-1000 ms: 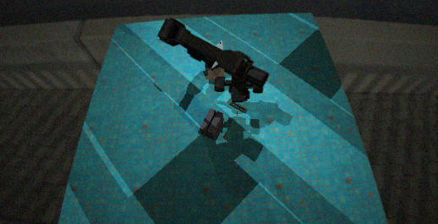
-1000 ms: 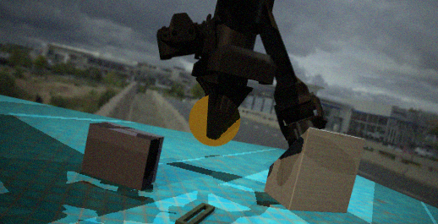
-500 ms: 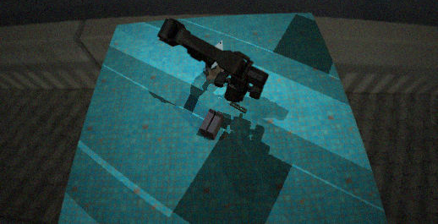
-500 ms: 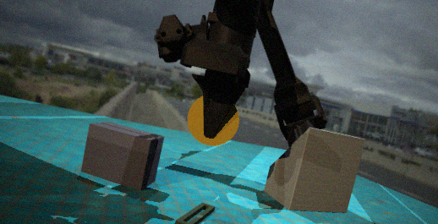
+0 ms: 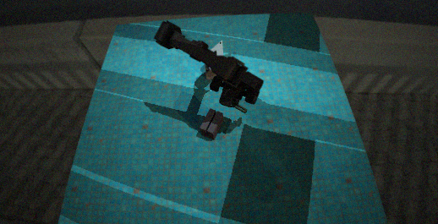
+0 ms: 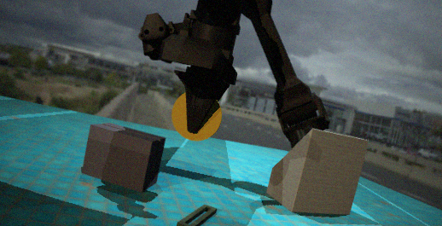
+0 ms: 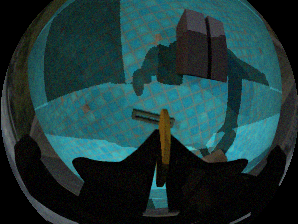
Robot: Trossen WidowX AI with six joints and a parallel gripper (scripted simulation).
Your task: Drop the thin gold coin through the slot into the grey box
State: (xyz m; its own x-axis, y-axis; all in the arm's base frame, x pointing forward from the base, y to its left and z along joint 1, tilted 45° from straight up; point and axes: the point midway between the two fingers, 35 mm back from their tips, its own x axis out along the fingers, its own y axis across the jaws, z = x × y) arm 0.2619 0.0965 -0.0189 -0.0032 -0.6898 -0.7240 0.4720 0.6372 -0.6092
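The arm (image 6: 273, 54) is built of black, blocky links. A boxy dark-brown wrist housing (image 6: 192, 45) is seen, ending in tapered black fingers (image 6: 200, 109).

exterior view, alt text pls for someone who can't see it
A dark robot gripper holds a gold coin in the air, its jaws shut on it, above and right of a grey box. An empty dark holder lies on the teal surface.

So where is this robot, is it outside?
Looks like it: a blue patterned table top under a cloudy sky, with city buildings far behind. The gripper holds a gold coin beside a slotted grey box.
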